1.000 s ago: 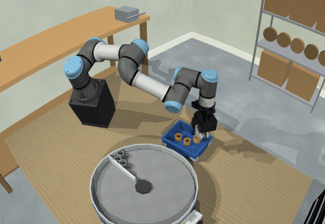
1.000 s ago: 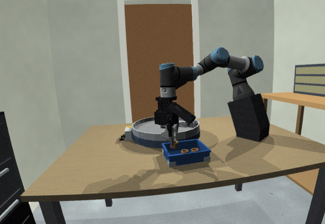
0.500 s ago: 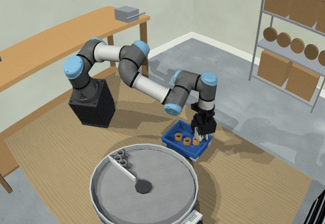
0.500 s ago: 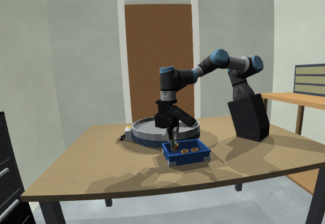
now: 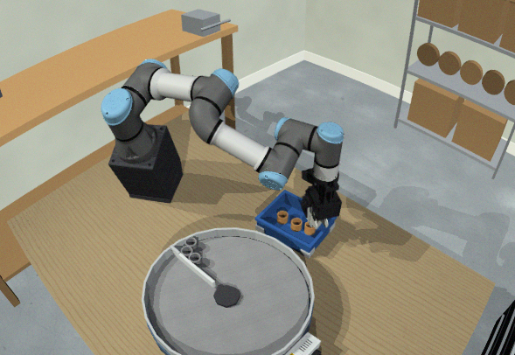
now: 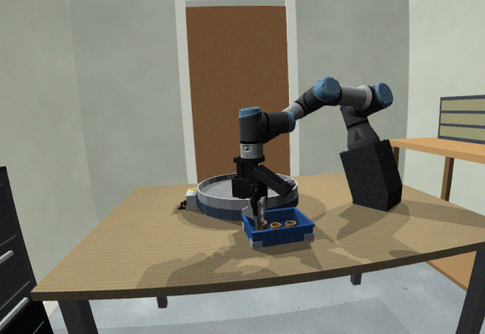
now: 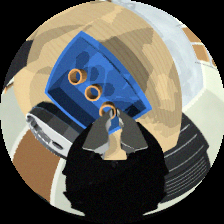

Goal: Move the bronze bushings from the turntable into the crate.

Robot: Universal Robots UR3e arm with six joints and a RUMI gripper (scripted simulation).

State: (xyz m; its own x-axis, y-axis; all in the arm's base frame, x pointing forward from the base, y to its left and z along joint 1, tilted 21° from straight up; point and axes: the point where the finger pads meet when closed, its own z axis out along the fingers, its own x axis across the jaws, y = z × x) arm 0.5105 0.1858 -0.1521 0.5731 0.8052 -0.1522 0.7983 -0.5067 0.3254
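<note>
Wrist view, grey angular fingers pinching a round bronze bushing's thin wall, smooth-sided blue crate

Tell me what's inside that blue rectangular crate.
Three short bronze-coloured metal sleeves are inside the blue crate. The black gripper partly covers one; the floor beneath them is hidden.
</note>
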